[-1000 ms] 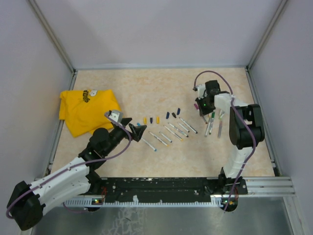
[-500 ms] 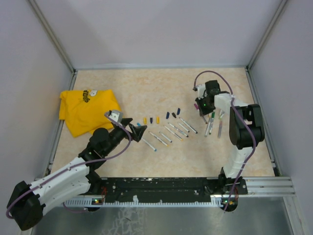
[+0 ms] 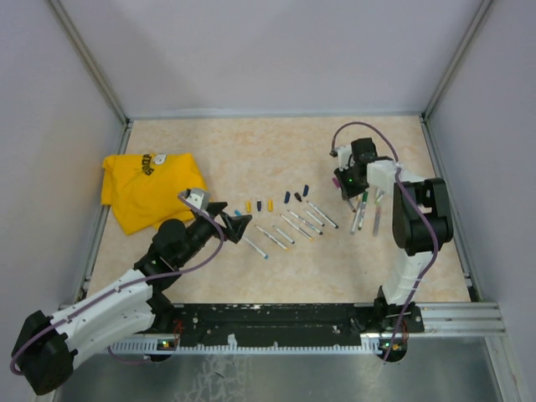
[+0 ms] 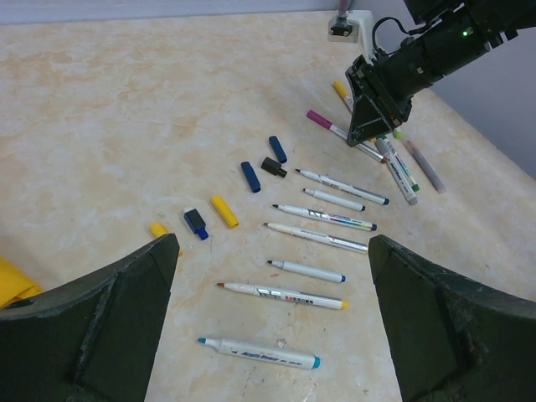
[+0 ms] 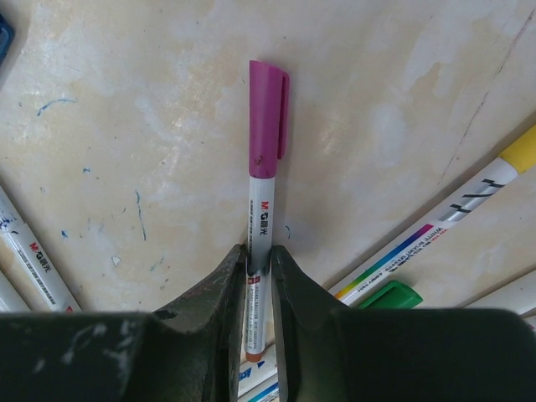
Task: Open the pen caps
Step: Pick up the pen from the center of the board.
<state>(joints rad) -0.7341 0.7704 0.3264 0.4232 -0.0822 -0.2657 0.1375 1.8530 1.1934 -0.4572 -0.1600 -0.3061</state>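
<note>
My right gripper is down at the table on the whitish barrel of a pen whose magenta cap is still on, and its jaws press the barrel from both sides. From above, this gripper stands over a small cluster of capped pens. Loose pen caps, yellow, blue and black, lie in a row beside several uncapped pens. Just left of that row my left gripper hovers wide open with nothing in it; from above it is seen there too.
A yellow cloth lies at the left side of the table. A green cap and a yellow cap on other pens lie close to my right fingers. Grey walls and metal rails bound the table.
</note>
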